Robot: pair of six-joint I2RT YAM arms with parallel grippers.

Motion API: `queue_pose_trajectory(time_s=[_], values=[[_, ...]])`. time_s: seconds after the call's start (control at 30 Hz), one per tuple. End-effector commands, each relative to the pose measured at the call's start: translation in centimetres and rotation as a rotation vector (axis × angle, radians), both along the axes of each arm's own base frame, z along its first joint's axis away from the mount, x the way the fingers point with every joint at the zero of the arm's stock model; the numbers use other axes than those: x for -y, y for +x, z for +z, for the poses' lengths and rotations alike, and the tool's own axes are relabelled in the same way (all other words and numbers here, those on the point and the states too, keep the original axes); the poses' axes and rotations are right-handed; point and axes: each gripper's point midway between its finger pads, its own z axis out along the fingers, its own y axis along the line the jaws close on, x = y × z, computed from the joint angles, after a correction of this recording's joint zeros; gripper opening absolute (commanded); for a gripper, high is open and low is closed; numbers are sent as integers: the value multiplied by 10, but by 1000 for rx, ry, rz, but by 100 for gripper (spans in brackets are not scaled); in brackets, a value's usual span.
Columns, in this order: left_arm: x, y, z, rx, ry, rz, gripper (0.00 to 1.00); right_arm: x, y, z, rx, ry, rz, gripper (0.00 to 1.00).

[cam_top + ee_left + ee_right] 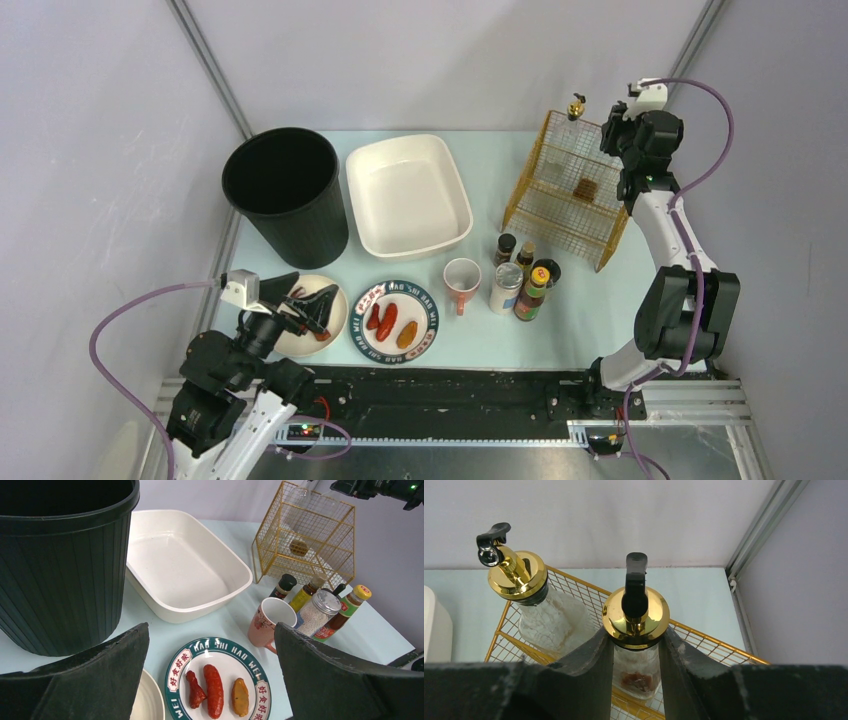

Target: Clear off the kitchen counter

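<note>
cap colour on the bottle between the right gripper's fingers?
Shiny gold cap with a black spout; clearest in the right wrist view.

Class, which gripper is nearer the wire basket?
Right. The right gripper grips a bottle right at the basket; the left gripper hangs open over the white plate at the near left, well away.

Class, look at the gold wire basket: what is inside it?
Inside the gold wire basket are two gold-capped glass bottles: the free bottle, and the gripped bottle, held by the right gripper, with something brown inside. Its base shows between the fingers.
</note>
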Motion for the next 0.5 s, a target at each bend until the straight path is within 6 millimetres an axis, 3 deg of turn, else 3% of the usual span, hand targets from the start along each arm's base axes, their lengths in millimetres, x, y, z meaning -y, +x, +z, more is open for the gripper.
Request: queue_pose_trajectory(time_s=[0.0,0.13,0.33,0.47], values=[[2,1,4,29,11,-10,98,-2,2,35,110,11,-2,0],[2,2,4,28,12,-9,98,0,2,28,93,20,-15,2],[2,2,4,29,10,-7,98,2,4,14,56,55,-42,23],[2,1,4,30,11,-8,98,2,4,6,31,65,-50,31]])
